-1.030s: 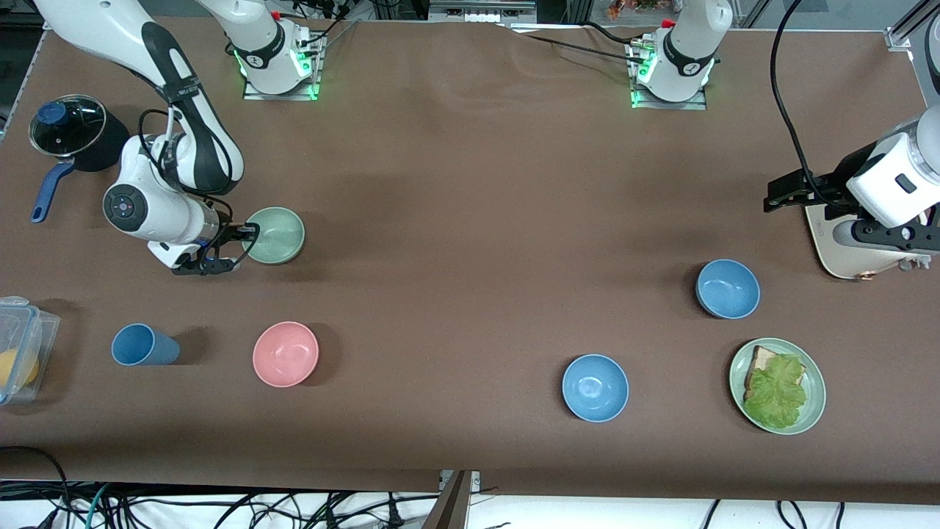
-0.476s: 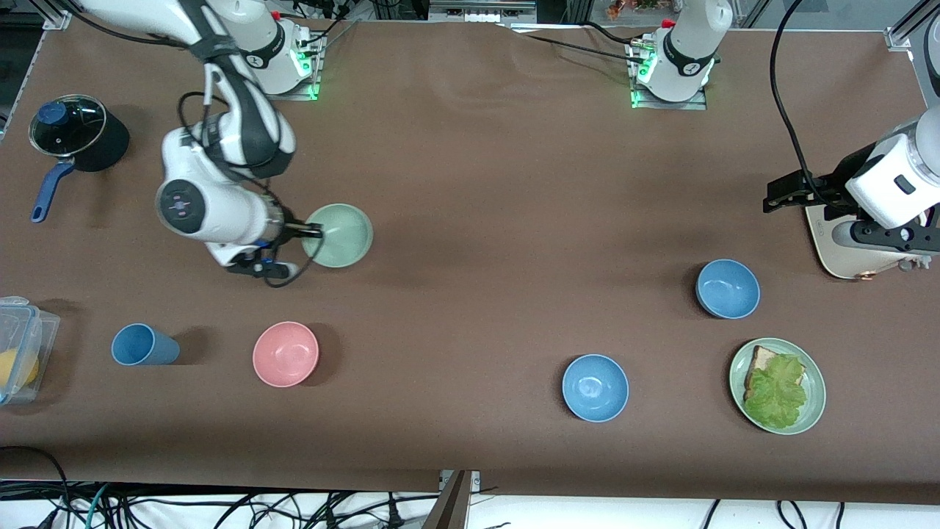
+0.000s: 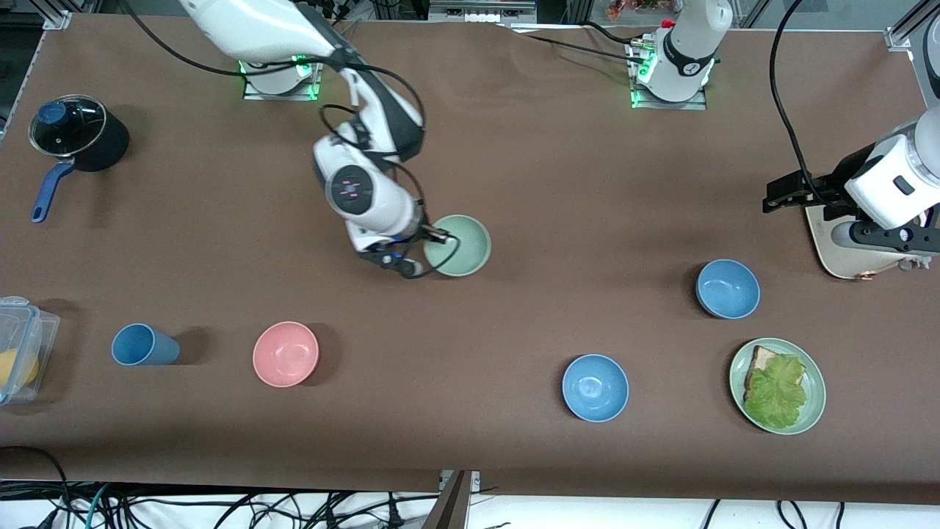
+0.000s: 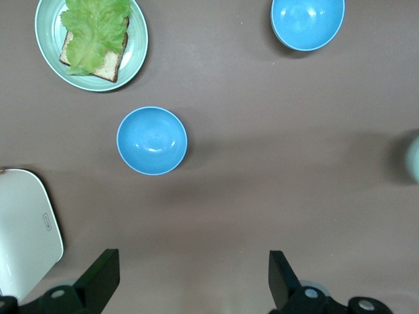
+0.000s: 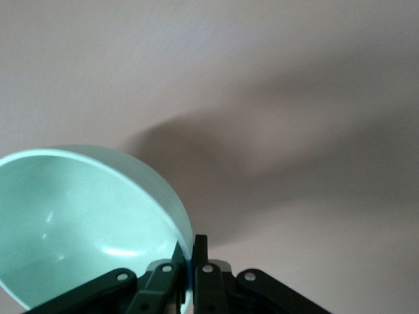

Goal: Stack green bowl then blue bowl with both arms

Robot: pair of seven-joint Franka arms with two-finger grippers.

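Observation:
My right gripper is shut on the rim of the pale green bowl and holds it over the middle of the table. In the right wrist view the fingers pinch the wall of the green bowl. The muted blue bowl sits toward the left arm's end; in the left wrist view it lies ahead of the fingers. My left gripper waits open and empty, high over that end, in its own view too.
A brighter blue bowl and a green plate with bread and lettuce lie nearer the front camera. A white appliance sits under the left arm. A pink bowl, blue cup, black pot and plastic box are toward the right arm's end.
My right arm has carried the green bowl from near its own end of the table toward the middle. The left arm has not moved.

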